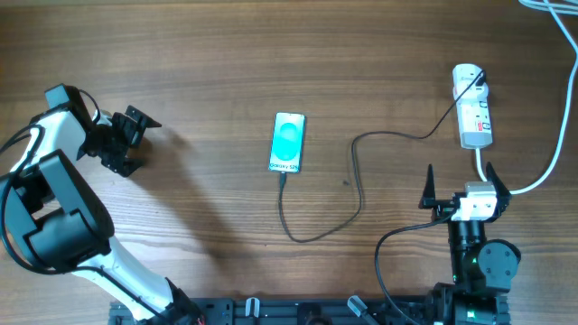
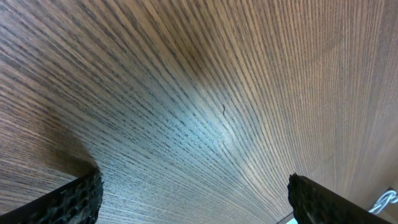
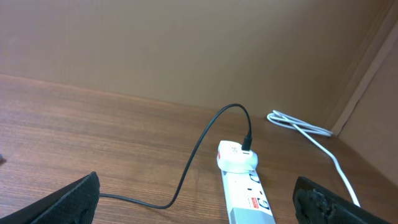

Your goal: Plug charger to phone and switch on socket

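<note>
The charger (image 1: 354,167) looks seated in the phone (image 1: 288,142). The socket (image 1: 472,106), right of it, seemingly awaits switching. On the left gripper (image 1: 135,142) and right gripper (image 1: 461,187), jaws are apart and empty.

Overhead: straight down from well above, whole table (image 1: 199,54) in frame. Left wrist: super close, tilted onto bare table, own fingertips (image 2: 68,202) in bottom corners. Right wrist: low, looking across table at socket (image 3: 245,199), charger (image 3: 198,149), white cord (image 3: 292,123). Same stuff as overhead's upper right.
</note>
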`<action>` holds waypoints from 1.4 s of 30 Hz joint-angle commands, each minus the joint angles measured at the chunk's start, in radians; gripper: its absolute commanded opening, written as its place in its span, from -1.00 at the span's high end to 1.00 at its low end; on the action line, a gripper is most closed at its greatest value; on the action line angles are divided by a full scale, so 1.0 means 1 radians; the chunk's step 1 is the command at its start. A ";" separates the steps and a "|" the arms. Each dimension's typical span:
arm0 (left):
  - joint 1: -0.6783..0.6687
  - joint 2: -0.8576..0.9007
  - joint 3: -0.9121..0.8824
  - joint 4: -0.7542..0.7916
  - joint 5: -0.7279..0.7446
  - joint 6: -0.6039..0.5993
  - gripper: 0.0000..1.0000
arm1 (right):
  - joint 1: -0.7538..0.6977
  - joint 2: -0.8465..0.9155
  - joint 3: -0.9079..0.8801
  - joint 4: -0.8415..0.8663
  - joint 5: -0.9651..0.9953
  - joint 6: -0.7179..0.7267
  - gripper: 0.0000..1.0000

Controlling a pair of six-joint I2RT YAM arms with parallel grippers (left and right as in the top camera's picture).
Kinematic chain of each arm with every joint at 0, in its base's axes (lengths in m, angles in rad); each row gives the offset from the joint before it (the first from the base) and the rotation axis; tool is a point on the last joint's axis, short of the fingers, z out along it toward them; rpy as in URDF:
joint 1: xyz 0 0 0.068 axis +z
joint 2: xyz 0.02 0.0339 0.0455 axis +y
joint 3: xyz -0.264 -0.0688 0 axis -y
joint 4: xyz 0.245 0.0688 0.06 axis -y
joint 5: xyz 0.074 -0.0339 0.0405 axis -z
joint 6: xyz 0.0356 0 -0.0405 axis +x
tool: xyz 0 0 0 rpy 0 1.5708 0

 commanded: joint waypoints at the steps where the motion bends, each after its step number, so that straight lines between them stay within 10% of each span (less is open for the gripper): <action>1: 0.000 0.038 -0.035 0.007 -0.070 0.002 -1.00 | -0.005 -0.014 -0.001 0.001 0.014 -0.009 -1.00; 13: -0.005 -0.207 -0.072 0.021 -0.070 0.002 -1.00 | -0.005 -0.014 -0.001 0.001 0.014 -0.009 -0.99; 42: -0.014 -0.663 -0.897 0.188 -0.070 0.002 -1.00 | -0.005 -0.014 -0.001 0.000 0.014 -0.008 -0.99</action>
